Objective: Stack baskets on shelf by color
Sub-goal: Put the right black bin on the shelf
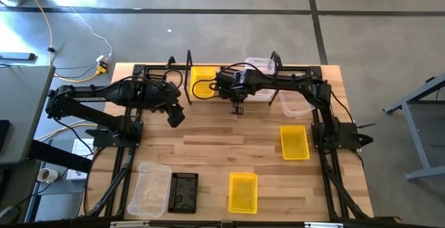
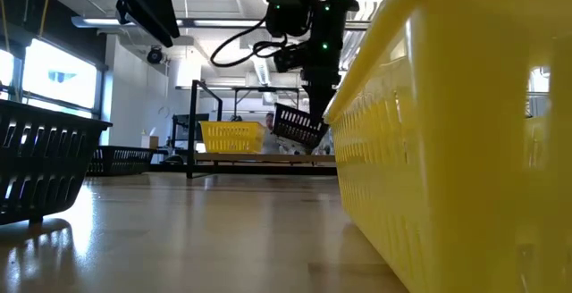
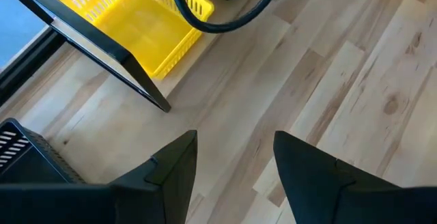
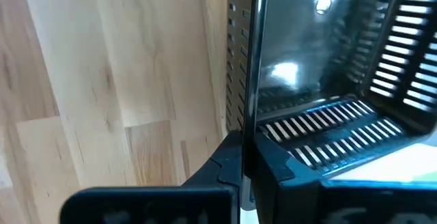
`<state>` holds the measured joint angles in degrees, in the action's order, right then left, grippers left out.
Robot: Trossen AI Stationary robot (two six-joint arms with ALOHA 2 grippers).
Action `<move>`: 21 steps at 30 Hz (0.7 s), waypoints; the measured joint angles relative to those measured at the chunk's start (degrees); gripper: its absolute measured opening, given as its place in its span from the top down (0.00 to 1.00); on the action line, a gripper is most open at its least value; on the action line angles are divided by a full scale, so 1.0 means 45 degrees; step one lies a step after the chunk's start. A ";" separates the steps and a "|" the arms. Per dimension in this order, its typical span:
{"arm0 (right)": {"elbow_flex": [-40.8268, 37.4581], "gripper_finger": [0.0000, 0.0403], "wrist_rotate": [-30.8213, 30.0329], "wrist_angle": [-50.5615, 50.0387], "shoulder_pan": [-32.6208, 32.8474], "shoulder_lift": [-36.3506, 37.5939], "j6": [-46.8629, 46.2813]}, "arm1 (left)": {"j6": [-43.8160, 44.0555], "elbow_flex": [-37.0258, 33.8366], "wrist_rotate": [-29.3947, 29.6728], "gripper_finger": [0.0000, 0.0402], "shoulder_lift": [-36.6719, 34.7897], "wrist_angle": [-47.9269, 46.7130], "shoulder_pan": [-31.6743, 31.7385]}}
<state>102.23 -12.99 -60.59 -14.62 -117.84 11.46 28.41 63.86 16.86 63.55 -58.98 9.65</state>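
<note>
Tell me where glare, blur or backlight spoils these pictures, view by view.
Low view: the near yellow basket fills the right side, blurred; bright windows backlight the right gripper carrying a black basket. Right wrist view: reflections gleam on that basket's floor. High view: pale glare washes the concrete floor. Left wrist view: even light, soft finger shadows.

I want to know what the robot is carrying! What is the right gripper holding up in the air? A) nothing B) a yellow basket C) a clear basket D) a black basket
D: the right gripper is shut on the rim of a black perforated basket, which hangs tilted above the table.
</note>
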 joint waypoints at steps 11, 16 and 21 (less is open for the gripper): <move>-0.0003 1.00 0.0476 0.0318 -0.0173 0.0000 0.0005 | 0.0027 0.0000 -0.0855 0.54 0.0005 0.0000 0.0000; -0.0003 0.97 0.0242 0.0347 -0.0173 0.0000 0.0102 | 0.0017 0.0000 -0.0959 0.54 0.0005 0.0000 0.0000; -0.0003 0.86 -0.0258 0.0400 -0.0173 0.0000 0.0112 | -0.0012 0.0000 -0.0961 0.54 0.0005 0.0000 0.0000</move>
<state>102.21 -14.16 -58.78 -15.40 -117.84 11.97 28.36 63.86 12.54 63.57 -58.98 9.65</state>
